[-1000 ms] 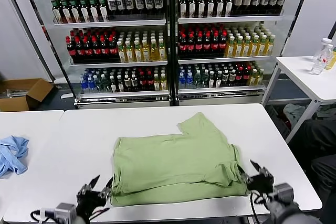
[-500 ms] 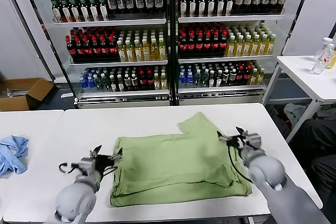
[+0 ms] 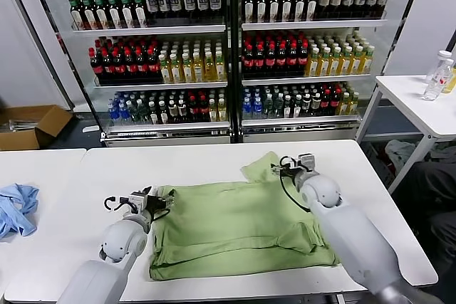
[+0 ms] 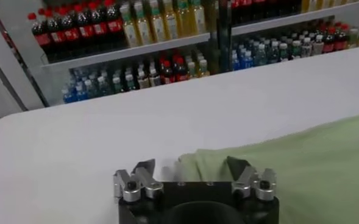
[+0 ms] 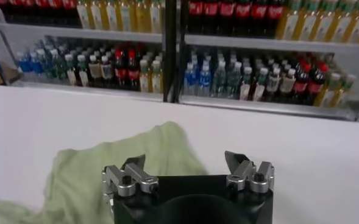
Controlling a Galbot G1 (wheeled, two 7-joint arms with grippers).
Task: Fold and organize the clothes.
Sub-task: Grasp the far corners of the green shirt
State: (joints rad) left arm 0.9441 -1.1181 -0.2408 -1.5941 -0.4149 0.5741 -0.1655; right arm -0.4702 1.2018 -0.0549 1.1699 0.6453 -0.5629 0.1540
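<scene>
Head view: light green T-shirt lies folded on the white table; both grippers sit at its far corners, holding nothing.
Blue cloth is cut off at the left edge. Left gripper, arm stretched forward, hovers at the shirt's far-left corner; its wrist view shows fingers spread, cloth edge between them. Right gripper is over the protruding sleeve, fingers likewise spread; printed graphic hidden.

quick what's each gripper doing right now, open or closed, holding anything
Left gripper: open, empty, at the T-shirt's far left corner.
Right gripper: open, empty, over its sleeve.
</scene>
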